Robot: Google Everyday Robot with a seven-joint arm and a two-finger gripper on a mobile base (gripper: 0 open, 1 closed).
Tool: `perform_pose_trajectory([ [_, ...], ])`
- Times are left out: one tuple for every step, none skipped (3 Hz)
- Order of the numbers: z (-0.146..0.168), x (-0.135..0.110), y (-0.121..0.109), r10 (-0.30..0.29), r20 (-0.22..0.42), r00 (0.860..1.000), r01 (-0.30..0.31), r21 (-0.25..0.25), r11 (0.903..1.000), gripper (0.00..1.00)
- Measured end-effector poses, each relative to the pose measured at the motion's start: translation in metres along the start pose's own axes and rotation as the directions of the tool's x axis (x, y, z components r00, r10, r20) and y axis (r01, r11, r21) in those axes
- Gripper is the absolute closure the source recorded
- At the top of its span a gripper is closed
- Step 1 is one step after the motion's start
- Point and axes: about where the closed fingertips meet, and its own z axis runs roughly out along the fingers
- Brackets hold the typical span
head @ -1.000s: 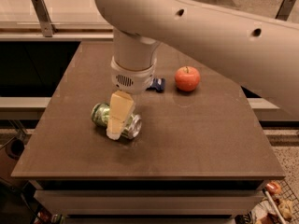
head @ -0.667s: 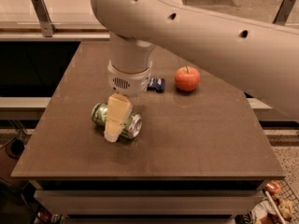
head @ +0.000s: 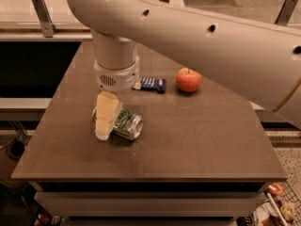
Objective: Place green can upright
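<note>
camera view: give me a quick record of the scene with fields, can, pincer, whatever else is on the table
surface: brown table
can: lying on its side near the table's front left, silver end facing front right
pincer: lowered at the can's left end, overlapping it in this view; open, not gripping it
apple: red, toward the back of the table, apart from the can
wrapper: blue, lying flat just left of the apple
task state: can not yet upright
</note>
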Motion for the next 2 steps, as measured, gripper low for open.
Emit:
perform_pose_trajectory([
  [0.0061, -0.003, -0.0041, 0.024, -0.001, 1.0, -0.024, -0.003, 0.9997, 0.0],
  [0.0128, -0.0022, -0.0058, 0.049, 0.008, 0.999, -0.049, -0.01, 0.9987, 0.0],
])
